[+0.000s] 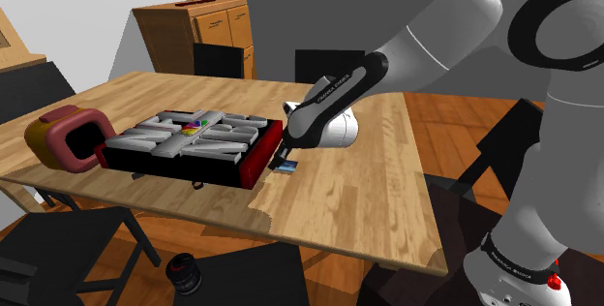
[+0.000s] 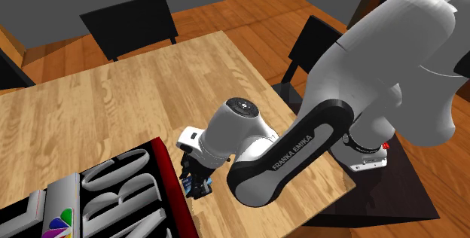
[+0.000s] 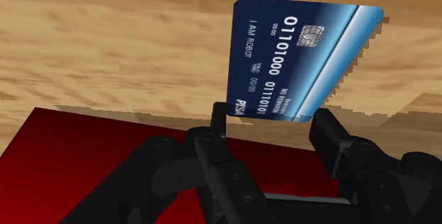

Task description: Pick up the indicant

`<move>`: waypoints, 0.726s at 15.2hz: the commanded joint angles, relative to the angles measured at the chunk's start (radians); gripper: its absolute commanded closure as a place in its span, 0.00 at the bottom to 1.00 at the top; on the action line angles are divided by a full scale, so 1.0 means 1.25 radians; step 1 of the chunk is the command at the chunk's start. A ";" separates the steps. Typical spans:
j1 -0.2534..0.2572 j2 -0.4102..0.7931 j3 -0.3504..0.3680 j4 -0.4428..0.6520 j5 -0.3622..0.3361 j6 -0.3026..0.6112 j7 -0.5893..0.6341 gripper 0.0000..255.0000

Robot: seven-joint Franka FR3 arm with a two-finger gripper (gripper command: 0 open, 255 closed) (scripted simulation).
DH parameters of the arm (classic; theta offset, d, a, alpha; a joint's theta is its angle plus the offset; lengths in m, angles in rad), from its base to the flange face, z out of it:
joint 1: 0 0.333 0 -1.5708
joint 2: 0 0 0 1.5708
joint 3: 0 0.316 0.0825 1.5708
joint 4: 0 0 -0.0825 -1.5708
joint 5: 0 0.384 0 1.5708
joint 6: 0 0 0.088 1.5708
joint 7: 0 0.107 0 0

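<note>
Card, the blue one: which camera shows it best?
The wrist view: the card faces the camera, chip and numbers readable, clasped in the claw. The shoulder view shows a small blue sliver under the claw; the second exterior view, a blue scrap beneath it.
</note>
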 commanded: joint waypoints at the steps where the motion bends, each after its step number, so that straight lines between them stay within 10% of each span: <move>1: 0.000 0.000 0.000 0.000 0.000 0.000 0.000 1.00; 11: 0.048 -0.061 -0.065 -0.004 -0.096 -0.059 0.097 1.00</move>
